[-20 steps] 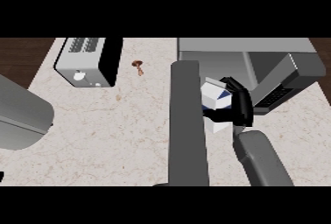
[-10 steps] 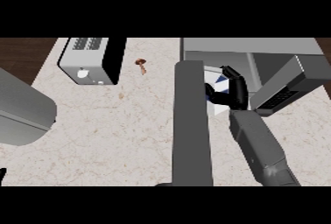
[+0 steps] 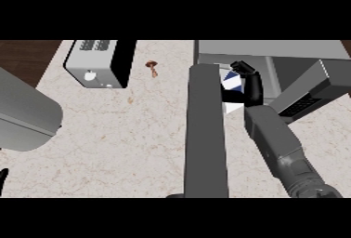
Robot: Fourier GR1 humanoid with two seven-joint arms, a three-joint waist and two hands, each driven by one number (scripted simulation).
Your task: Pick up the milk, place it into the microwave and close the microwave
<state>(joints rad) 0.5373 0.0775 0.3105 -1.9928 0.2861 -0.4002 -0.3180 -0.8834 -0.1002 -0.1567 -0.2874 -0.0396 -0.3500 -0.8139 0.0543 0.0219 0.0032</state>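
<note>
While the right hand [image 3: 248, 83] has its fingers curled round the milk [image 3: 231, 82] at the microwave [image 3: 274, 60] mouth, the carton — likely light, stiff-sided, somewhat slick — seems best gripped across its flat sides.

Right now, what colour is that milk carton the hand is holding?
White with blue patches, in the head view: milk carton, right hand.

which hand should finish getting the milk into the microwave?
Right. The right hand is already curled round the milk at the microwave opening. The left hand barely shows at the lower left edge, far from it.
</note>
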